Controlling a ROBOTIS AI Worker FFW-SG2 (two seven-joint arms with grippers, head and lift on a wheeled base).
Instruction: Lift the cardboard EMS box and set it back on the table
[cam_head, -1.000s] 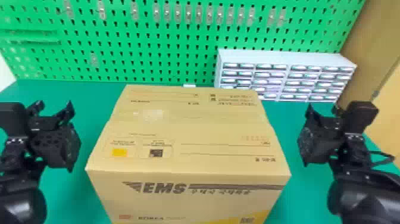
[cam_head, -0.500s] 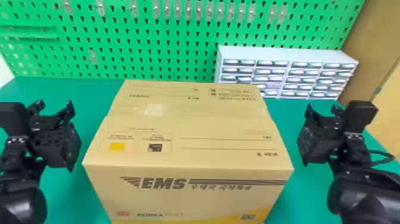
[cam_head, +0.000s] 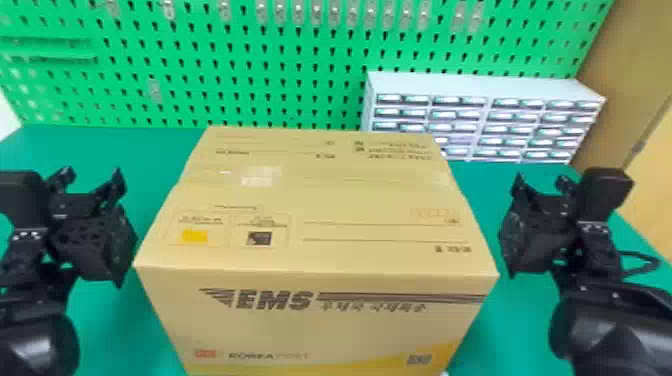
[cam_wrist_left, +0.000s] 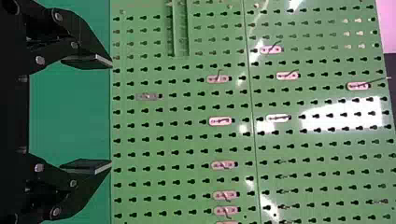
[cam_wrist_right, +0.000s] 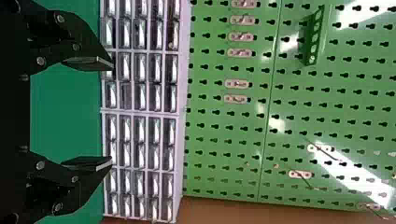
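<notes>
Nearest us, at either side of the cardboard EMS box (cam_head: 315, 320), we had the left gripper (cam_wrist_left: 111, 113) and the right gripper (cam_wrist_right: 112, 113), each with its fingers spread wide and nothing between them. Neither touched the cardboard. The box stood between them, closed and roughly level; its underside was hidden, but we took it to be resting on the green table (cam_head: 125, 150). By that reading we had no lift to our credit: gripping, raising and setting back were all left to do, and only our placing at the sides looked done. Beyond the box stood the drawer cabinet (cam_head: 505, 117), then the green pegboard (cam_head: 300, 65).
</notes>
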